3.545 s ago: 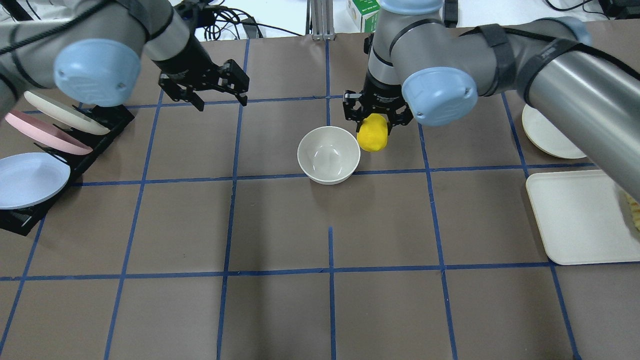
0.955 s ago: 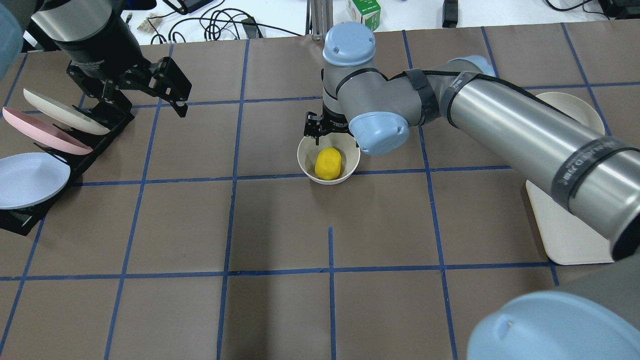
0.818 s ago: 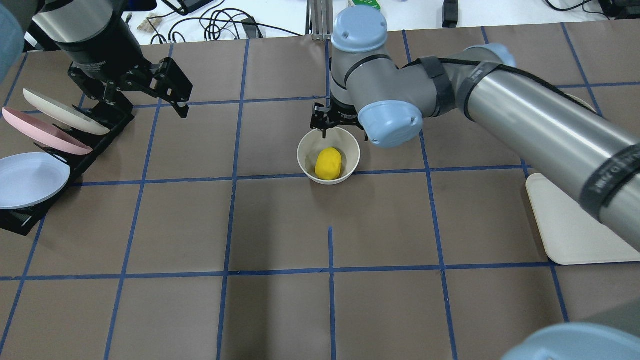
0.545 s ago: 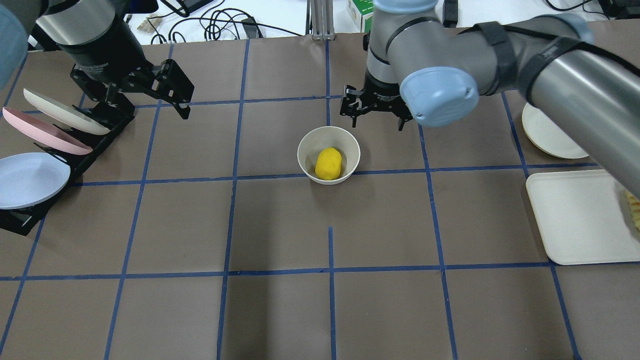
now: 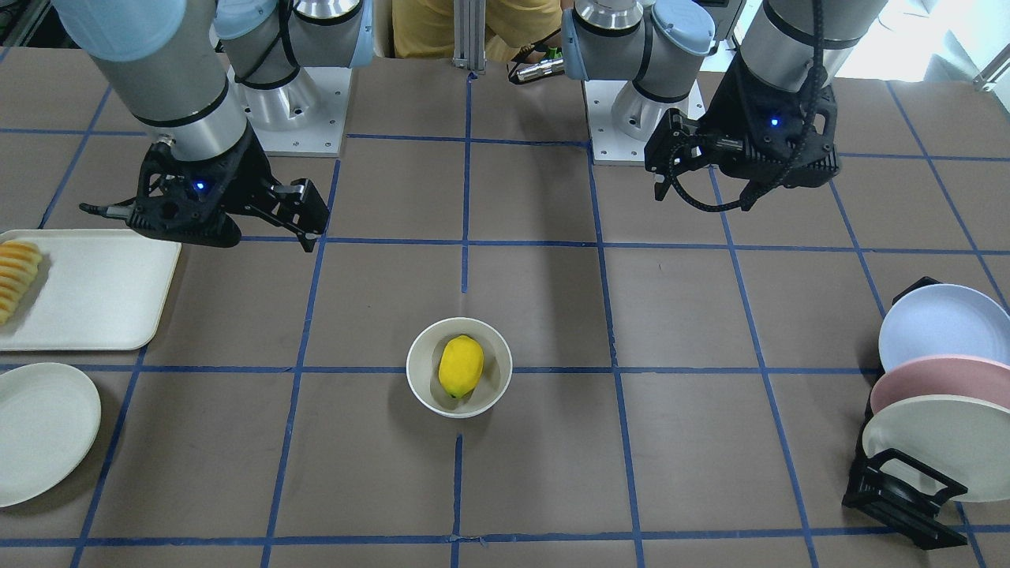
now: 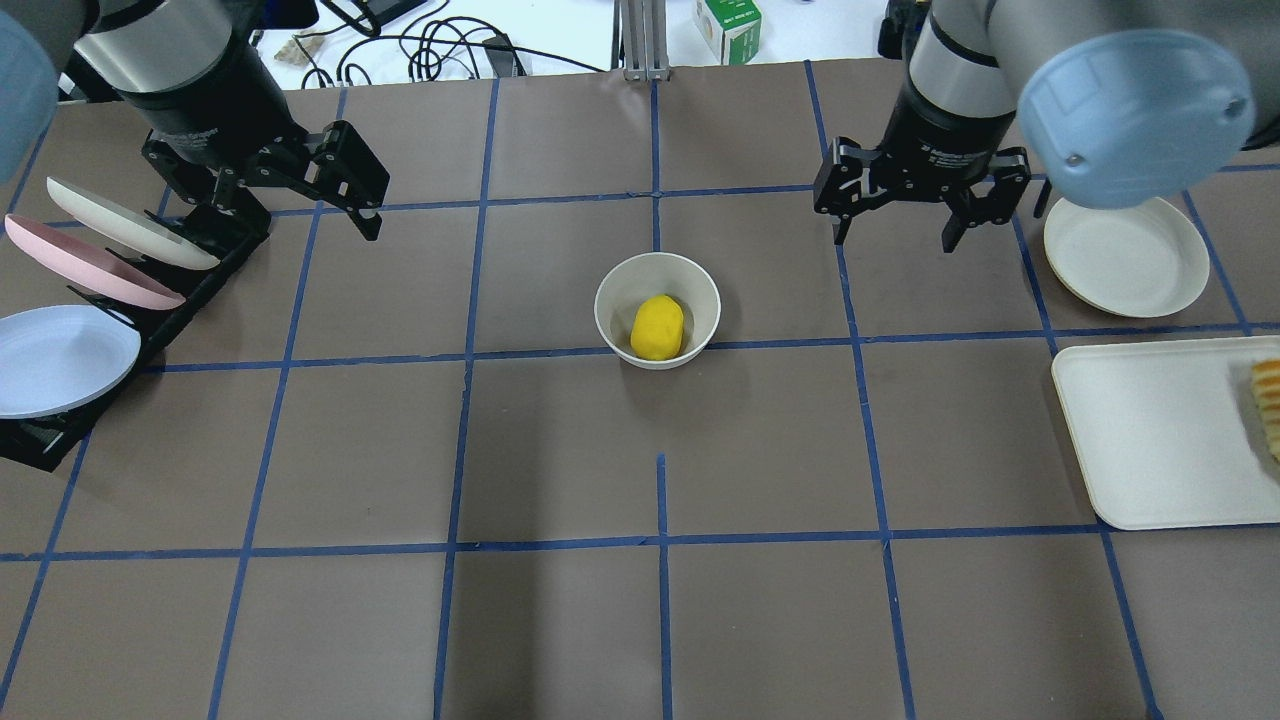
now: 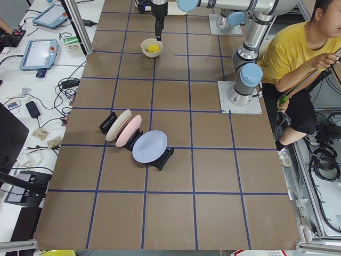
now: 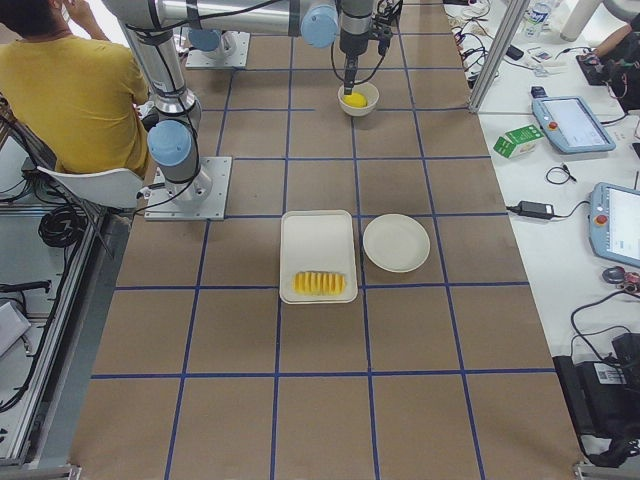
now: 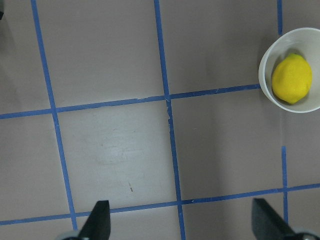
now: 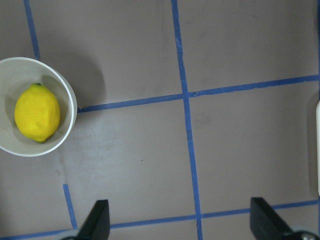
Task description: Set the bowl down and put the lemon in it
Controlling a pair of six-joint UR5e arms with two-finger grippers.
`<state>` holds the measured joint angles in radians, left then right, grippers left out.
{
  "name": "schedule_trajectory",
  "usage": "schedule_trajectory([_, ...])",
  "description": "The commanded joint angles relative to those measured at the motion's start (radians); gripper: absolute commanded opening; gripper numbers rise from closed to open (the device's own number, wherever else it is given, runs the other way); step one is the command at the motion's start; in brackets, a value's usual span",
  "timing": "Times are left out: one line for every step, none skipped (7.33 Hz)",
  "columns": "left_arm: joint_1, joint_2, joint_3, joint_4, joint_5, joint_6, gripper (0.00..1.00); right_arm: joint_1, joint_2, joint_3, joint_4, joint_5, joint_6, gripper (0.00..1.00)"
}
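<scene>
The cream-white bowl (image 6: 610, 300) stands upright near the table's middle, with the yellow lemon (image 6: 657, 327) lying inside it. Both also show in the front view, bowl (image 5: 422, 371) and lemon (image 5: 461, 366). My right gripper (image 6: 892, 238) is open and empty, raised, to the right of the bowl and beyond it. Its wrist view has the bowl (image 10: 62, 90) and lemon (image 10: 37, 113) at the left edge. My left gripper (image 6: 300, 215) is open and empty, far left of the bowl beside the plate rack. Its wrist view shows the bowl (image 9: 267, 82) at the right edge.
A black rack (image 6: 190, 290) with blue, pink and cream plates stands at the left edge. A flat cream plate (image 6: 1125, 257) and a white tray (image 6: 1150, 430) with a ridged bread roll lie at the right. A seated person (image 7: 293, 58) is behind the robot base.
The right gripper let the lemon go into the bowl, opened, and drew back up and to the right. The left gripper moved back left toward the rack.
</scene>
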<state>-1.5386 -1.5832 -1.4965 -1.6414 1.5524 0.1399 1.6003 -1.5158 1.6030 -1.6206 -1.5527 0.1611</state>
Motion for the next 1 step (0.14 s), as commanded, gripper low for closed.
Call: schedule_trajectory([0.0,0.0,-0.001,0.002,0.0,0.001,1.0,-0.031,-0.056,0.0,0.059,-0.014,-0.012,1.0])
